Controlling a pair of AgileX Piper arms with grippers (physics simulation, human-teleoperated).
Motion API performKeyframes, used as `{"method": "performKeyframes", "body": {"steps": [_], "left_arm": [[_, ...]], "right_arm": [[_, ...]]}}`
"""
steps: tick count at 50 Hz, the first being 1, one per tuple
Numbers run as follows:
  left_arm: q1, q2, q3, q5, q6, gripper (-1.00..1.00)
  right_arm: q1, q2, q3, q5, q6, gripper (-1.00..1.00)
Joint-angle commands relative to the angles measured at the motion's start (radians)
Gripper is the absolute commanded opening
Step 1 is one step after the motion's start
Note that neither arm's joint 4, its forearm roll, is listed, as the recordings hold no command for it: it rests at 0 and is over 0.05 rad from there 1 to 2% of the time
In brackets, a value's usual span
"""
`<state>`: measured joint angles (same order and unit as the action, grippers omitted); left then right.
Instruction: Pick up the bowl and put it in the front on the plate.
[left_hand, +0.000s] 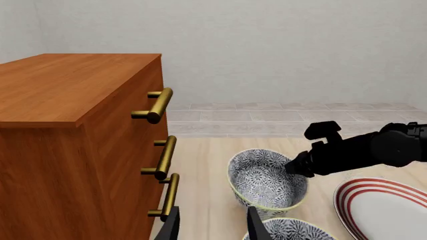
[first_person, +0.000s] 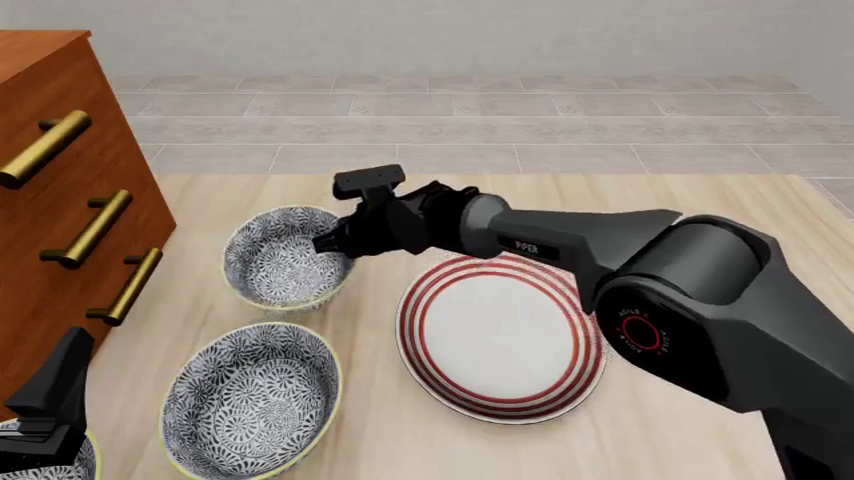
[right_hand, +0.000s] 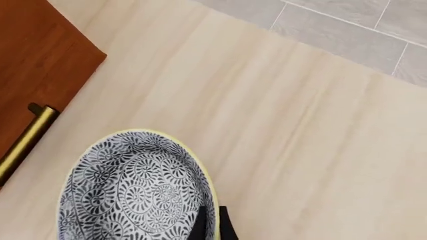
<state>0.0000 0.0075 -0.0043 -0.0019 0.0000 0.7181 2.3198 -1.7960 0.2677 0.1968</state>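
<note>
3 patterned bowls, 1 plate (first_person: 501, 335), all empty. Target bowl (first_person: 284, 258) on desk (first_person: 694, 210), 9 o'clock of plate. Right pincer (first_person: 330, 243) clamped on its rim. Left pincer (left_hand: 212, 225) wide.

Deep floral bowl (first_person: 284, 258) with pale yellow rim, upright, rim pinched by the right gripper (first_person: 334, 243), flat red-ringed white plate (first_person: 502, 335) just beside that gripper

The right gripper (first_person: 334, 243) tips hide behind the bowl (first_person: 286, 257) rim; whether they clamp it is unclear. The left gripper (left_hand: 212, 225) is cut off.
</note>
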Motion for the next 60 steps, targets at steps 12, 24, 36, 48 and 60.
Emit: {"method": "performKeyframes", "body": {"steps": [12, 24, 36, 48, 60], "left_arm": [[0.0, 0.0, 0.0, 0.0, 0.0, 1.0], [0.0, 0.0, 0.0, 0.0, 0.0, 1.0], [0.0, 0.0, 0.0, 0.0, 0.0, 1.0], [0.0, 0.0, 0.0, 0.0, 0.0, 1.0], [0.0, 0.0, 0.0, 0.0, 0.0, 1.0]], "right_arm": [[-0.072, -0.044, -0.038, 0.075, -0.061, -1.0], [-0.073, -0.114, 0.029, 0.065, -0.069, -1.0], [-0.092, -0.193, 0.11, 0.051, -0.084, -1.0], [-0.116, -0.274, 0.2, 0.039, -0.102, -1.0], [-0.115, -0.365, 0.317, -0.006, -0.09, -1.0]]}}
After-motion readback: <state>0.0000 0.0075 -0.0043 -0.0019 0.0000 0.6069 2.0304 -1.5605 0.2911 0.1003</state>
